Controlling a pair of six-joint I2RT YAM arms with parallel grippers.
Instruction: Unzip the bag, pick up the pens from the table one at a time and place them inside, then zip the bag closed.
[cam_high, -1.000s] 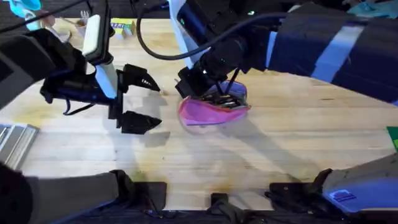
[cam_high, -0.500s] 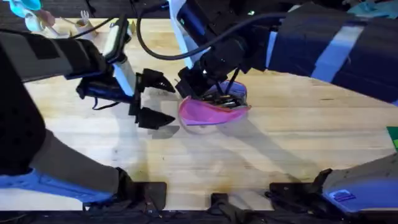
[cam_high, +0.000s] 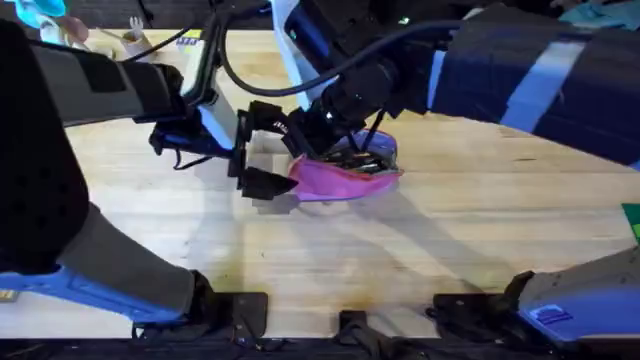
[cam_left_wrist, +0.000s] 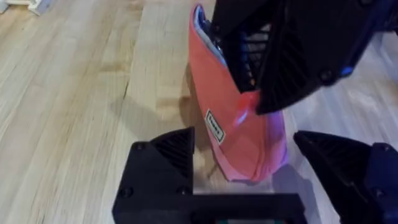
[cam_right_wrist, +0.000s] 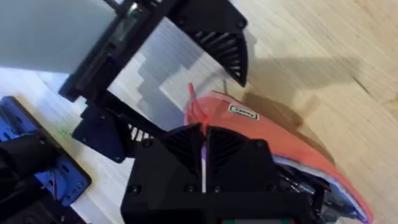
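We judge the zipping step underway: our right gripper (cam_high: 322, 128) pinches the bag (cam_high: 340, 178), whose three-o'clock mouth gapes, so our spread left gripper (cam_high: 268, 150) should brace its nine-o'clock end.

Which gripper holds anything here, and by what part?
The right gripper pinches the bag at its zipper end. The left gripper, open, straddles the bag's end, gripping nothing.

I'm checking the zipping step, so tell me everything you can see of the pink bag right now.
The bag is a small long pink fabric pouch lying on the wooden table. A small white label is sewn on its side. Dark pens show through the open far end of its top. The right gripper is shut on the pink-red pull tab at the near end. The left gripper is open, its jaws on either side of that end.
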